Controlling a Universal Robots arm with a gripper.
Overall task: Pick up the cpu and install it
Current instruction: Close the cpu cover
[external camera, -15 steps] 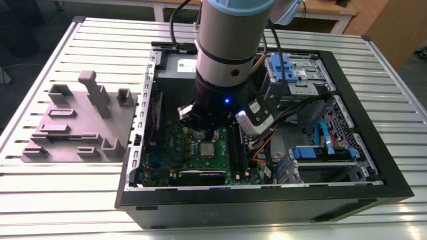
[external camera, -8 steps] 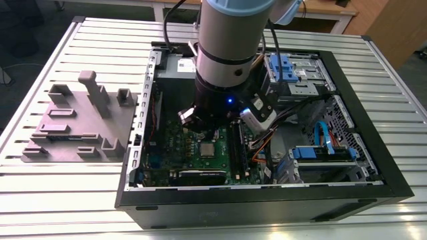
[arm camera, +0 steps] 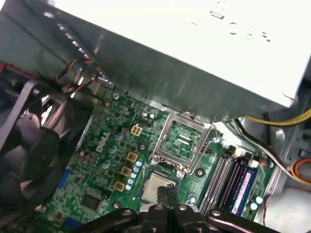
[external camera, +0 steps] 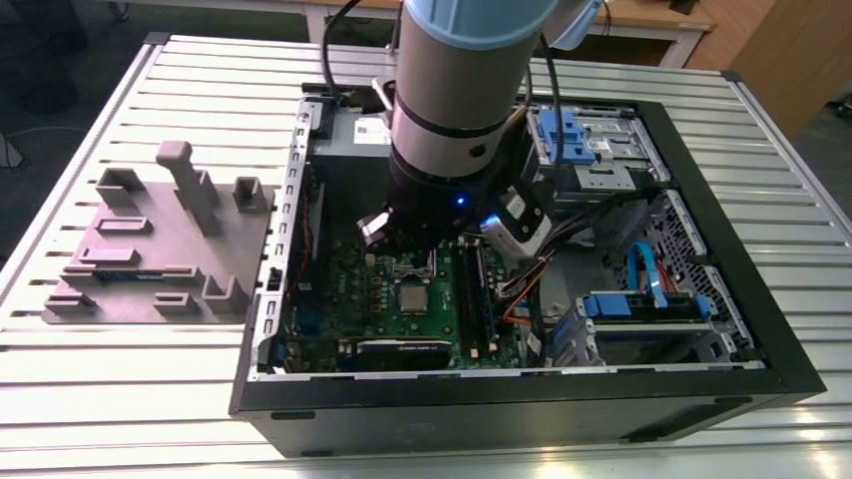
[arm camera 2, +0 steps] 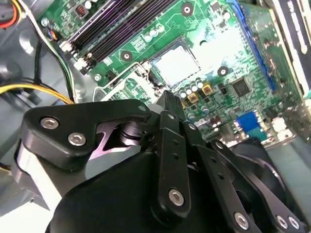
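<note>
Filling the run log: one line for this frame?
gripper: above motherboard, inside case | cpu: seated in socket, below fingertips | retention frame: open

cpu (arm camera: 156, 187) partly hidden behind gripper (arm camera: 167, 194), fan (arm camera: 34, 145) cut by frame edge

A: The motherboard (external camera: 399, 299) is green; at its centre the cpu (external camera: 411, 299) shows pale silver with a dark edge.

B: At three o'clock of it run black memory slots (external camera: 476, 289). The gripper (arm camera 2: 167, 99) is black, and the power-supply box (arm camera: 194, 53) is grey.
</note>
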